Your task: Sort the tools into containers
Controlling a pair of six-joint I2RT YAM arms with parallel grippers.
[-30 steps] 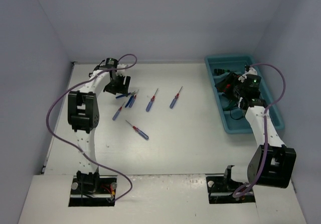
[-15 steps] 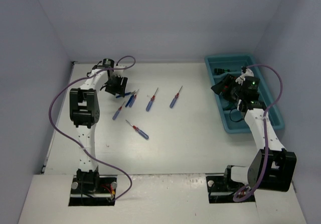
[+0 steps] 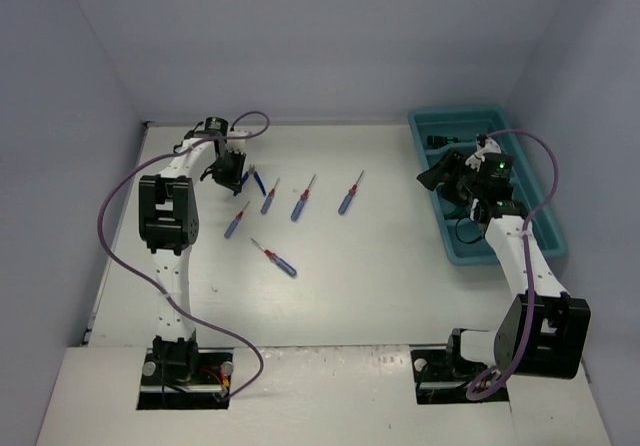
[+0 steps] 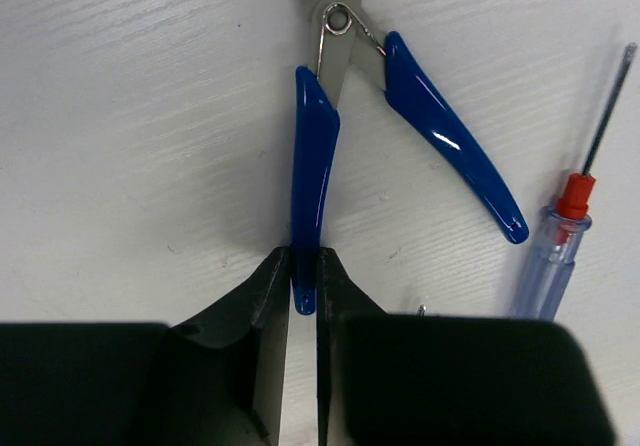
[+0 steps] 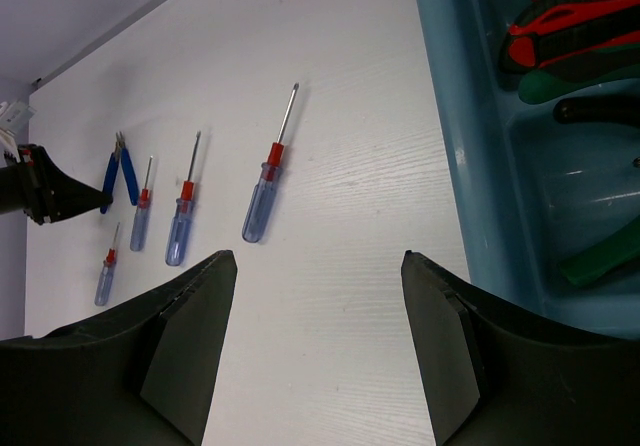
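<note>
At the far left of the table (image 3: 400, 286), the left gripper (image 4: 303, 296) is pinched tight on one handle of the blue pliers (image 4: 313, 166), close to that handle's tip. The other handle splays free, so the hold looks thin and off-centre, and the tool may swing once lifted. It lies on the table, well apart from the tray.

Just to its right, blue-handled screwdrivers (image 3: 302, 202) lie loose on the surface, unsorted.

Further right, the right gripper (image 5: 312, 261) hangs with its jaws apart and nothing between them. It is beside the left rim of the teal tray (image 5: 450, 116), where red-black knives (image 5: 570, 26) and a green handle (image 5: 600, 261) already rest. It seems free to fetch a screwdriver.
</note>
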